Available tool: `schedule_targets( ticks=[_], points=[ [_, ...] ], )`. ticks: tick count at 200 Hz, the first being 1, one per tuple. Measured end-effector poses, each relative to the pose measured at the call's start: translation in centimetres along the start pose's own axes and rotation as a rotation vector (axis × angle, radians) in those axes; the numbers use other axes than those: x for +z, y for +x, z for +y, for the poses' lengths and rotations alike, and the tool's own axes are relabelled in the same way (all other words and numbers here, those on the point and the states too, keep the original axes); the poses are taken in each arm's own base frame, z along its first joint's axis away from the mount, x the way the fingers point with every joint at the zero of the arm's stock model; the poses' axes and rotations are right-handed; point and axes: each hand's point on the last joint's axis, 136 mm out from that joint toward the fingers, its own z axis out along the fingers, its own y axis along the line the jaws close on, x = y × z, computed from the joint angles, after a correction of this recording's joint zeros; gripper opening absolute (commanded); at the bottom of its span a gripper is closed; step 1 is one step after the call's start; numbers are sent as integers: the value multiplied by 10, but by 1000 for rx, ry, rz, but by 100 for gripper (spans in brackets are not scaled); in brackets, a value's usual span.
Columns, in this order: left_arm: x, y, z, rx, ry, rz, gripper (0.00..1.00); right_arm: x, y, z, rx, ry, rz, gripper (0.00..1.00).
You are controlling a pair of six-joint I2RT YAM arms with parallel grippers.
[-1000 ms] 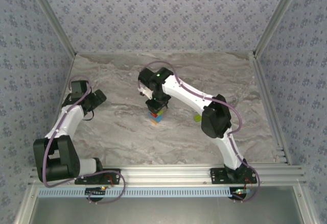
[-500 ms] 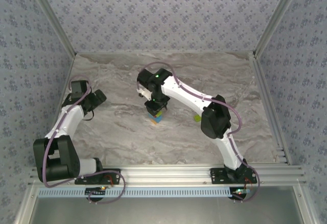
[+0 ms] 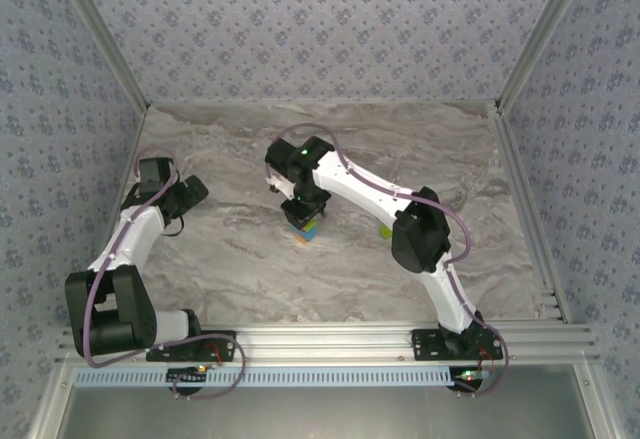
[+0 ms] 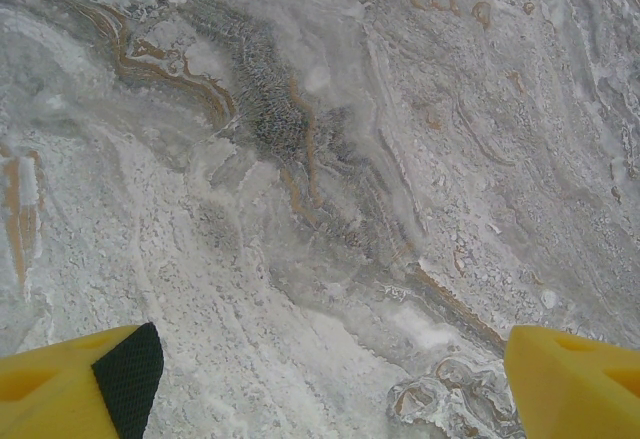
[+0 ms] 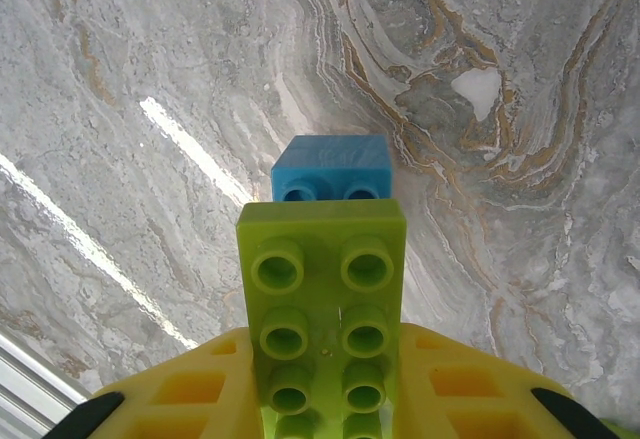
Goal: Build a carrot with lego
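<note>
My right pincer (image 5: 325, 394) is clamped on a lime-green lego (image 5: 322, 289), a blue lego (image 5: 333, 169) just beyond it; my left pincer (image 4: 330, 384) stands apart (over the marbled surface (image 4: 300, 159)).

The stack of bricks (image 3: 306, 231) stands near the middle of the table (image 3: 250, 279), directly under the right gripper (image 3: 305, 211), whose fingers flank its top brick (image 5: 325, 299). A loose brick (image 3: 386, 230) lies to its right. The left gripper (image 3: 192, 191) hangs well apart on the left.

The left arm (image 3: 133, 234) and right arm (image 3: 365, 184) share white links, black joints, looping purple cables (image 3: 312, 125) and yellow claw fingers (image 4: 575, 384) with black pads (image 4: 128, 374).
</note>
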Motion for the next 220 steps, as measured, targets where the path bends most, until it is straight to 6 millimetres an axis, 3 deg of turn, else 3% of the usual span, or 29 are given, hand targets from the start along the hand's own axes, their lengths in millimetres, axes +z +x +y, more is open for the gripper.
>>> schedule_targets(
  ticks=[220],
  points=[
    [0, 0, 0, 0, 0, 0, 90, 21, 7, -1, 4, 17, -58, 29]
  ],
)
